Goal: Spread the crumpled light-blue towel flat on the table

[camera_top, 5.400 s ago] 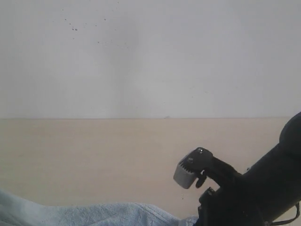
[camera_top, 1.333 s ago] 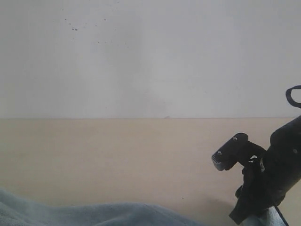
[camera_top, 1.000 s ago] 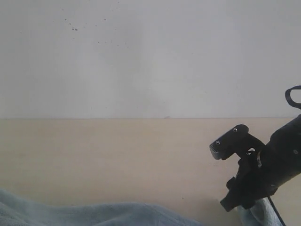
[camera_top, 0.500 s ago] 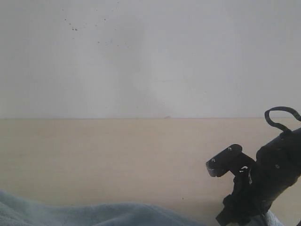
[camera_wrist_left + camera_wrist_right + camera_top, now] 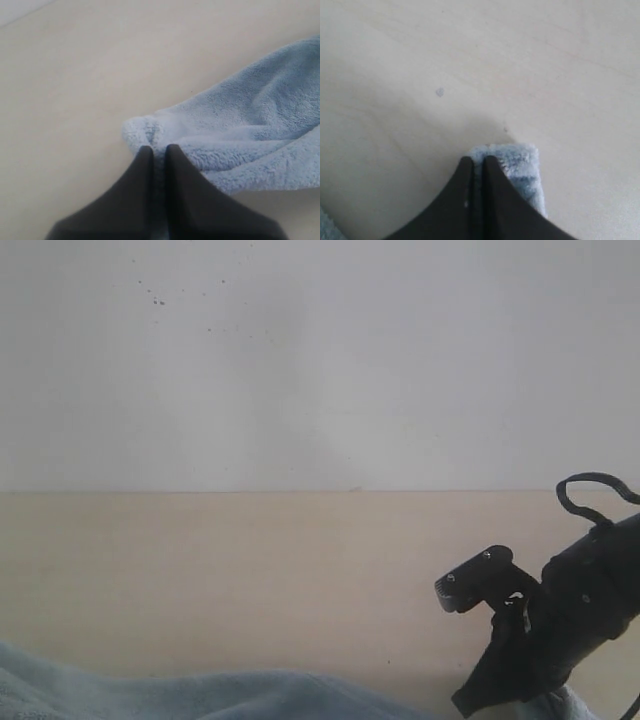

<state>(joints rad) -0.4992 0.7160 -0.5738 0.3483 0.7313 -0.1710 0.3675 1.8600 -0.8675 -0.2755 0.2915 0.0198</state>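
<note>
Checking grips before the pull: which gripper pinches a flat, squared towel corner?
The right gripper: its tips pinch a flat, squared corner of the towel. The left gripper holds a rounded, bunched-up fold instead.

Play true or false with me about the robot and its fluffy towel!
1. The left fingers are shut on the towel. True.
2. The right fingers are wide open over bare table. False: they are shut, pinching a corner of the towel.
3. The towel is pink. False: it is light blue.
4. A white wall stands behind the table. True.
5. The towel lies flat and smooth. False: it is bunched and folded near the left fingers.
</note>
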